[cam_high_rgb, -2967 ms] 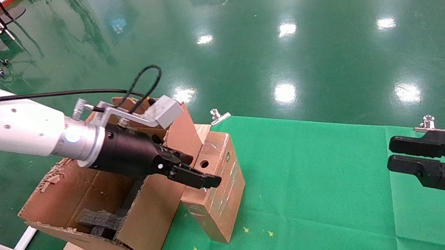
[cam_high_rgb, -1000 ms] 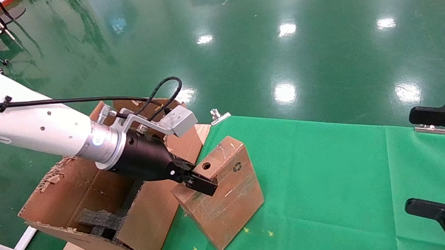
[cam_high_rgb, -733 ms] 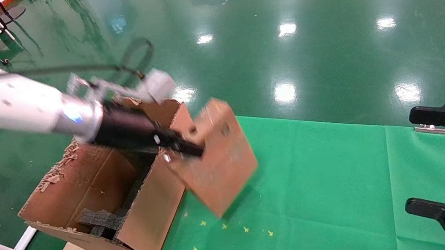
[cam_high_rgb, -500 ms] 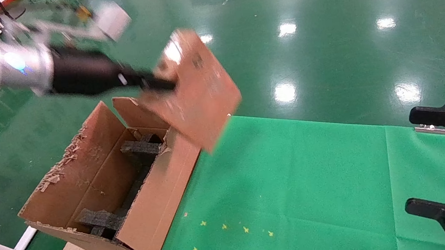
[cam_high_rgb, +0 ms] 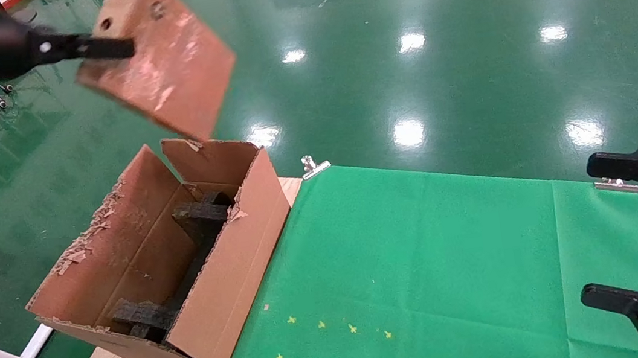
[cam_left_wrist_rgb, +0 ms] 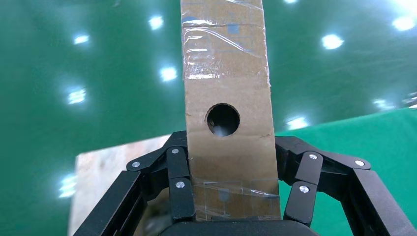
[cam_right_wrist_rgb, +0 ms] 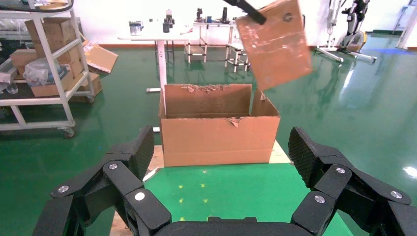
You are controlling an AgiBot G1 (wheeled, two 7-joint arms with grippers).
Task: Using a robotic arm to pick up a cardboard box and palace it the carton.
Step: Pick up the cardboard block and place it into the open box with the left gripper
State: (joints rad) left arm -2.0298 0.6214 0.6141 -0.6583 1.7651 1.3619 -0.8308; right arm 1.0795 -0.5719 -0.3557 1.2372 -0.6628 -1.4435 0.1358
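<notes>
Up goes the cardboard box (cam_high_rgb: 158, 59), off the green surface (cam_high_rgb: 427, 263), left fingers (cam_left_wrist_rgb: 179, 184) clamped on it; I now raise it above the carton (cam_high_rgb: 227, 275). Right fingers (cam_right_wrist_rgb: 133, 152) wait spread apart.

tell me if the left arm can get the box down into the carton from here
Probably yes: the left gripper holds the cardboard box above the carton, whose top is open, with foam blocks inside.

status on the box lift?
Left gripper shut on box, held high above the carton's far end. Right gripper open, parked. Nothing in the way.
</notes>
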